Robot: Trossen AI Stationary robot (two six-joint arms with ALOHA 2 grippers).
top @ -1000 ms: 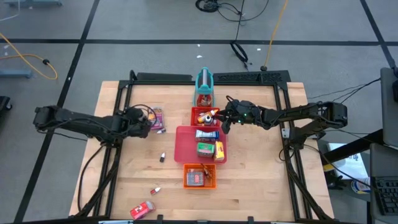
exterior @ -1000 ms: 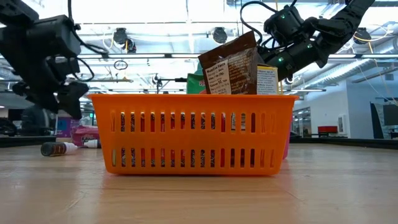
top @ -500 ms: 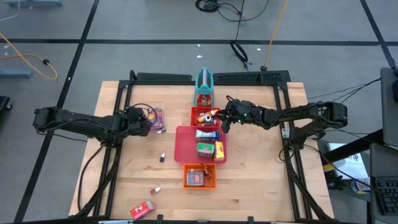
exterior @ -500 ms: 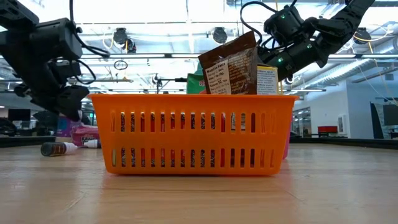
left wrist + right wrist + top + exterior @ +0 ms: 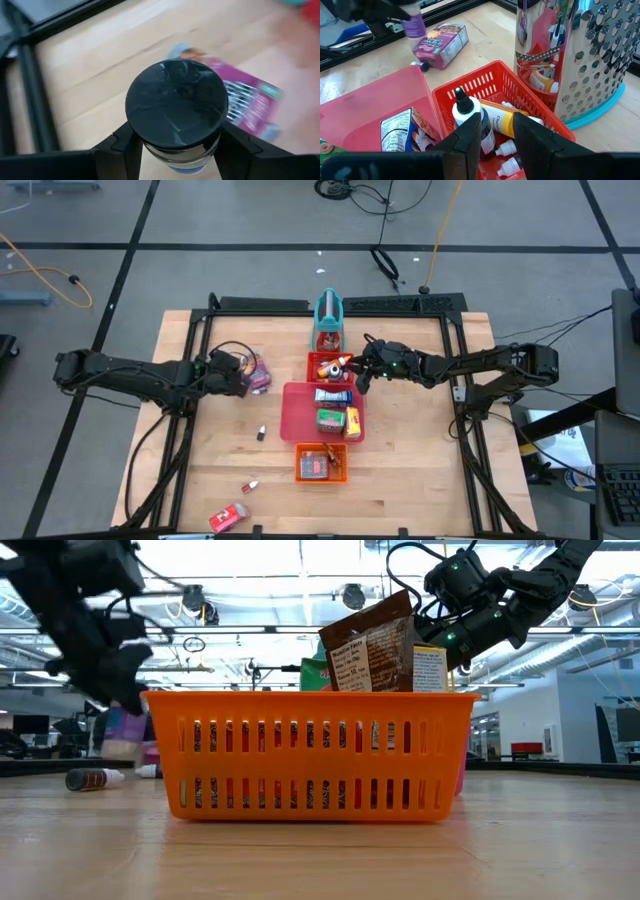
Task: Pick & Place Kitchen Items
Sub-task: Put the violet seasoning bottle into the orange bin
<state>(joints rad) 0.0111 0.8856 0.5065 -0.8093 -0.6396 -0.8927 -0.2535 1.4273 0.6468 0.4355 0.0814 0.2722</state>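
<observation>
Left wrist view shows the left claw [image 5: 175, 150] clamped on the dark purple can [image 5: 176, 112], one finger on each side of its body, with the pink-purple packet [image 5: 245, 100] lying on the table [image 5: 90, 75] beneath and beyond it. Compared with a second ago, this claw has shifted toward the centre of the table and risen; in the high view it [image 5: 232, 372] now sits partly over the packet [image 5: 258, 372], and in the low view the arm is blurred with motion and higher than before. I judge the can has been lifted clear and is being carried toward the trays.

The right claw [image 5: 358, 376] has not moved across these moments: it hovers over the small red basket [image 5: 318, 360] beside the upright teal stand [image 5: 329, 313]. Its fingers [image 5: 470, 135] stand slightly apart on either side of a tiny dark-capped bottle [image 5: 465, 112] in that basket, and I cannot tell whether they touch it.

Other items remain out on the table: a tiny bottle [image 5: 261, 432], another [image 5: 249, 485] nearer the front, and a red box [image 5: 229, 517] at the front edge. The flat red tray [image 5: 298, 405] and the orange basket [image 5: 322, 465] already hold several pieces, so the task looks well along but not finished.
</observation>
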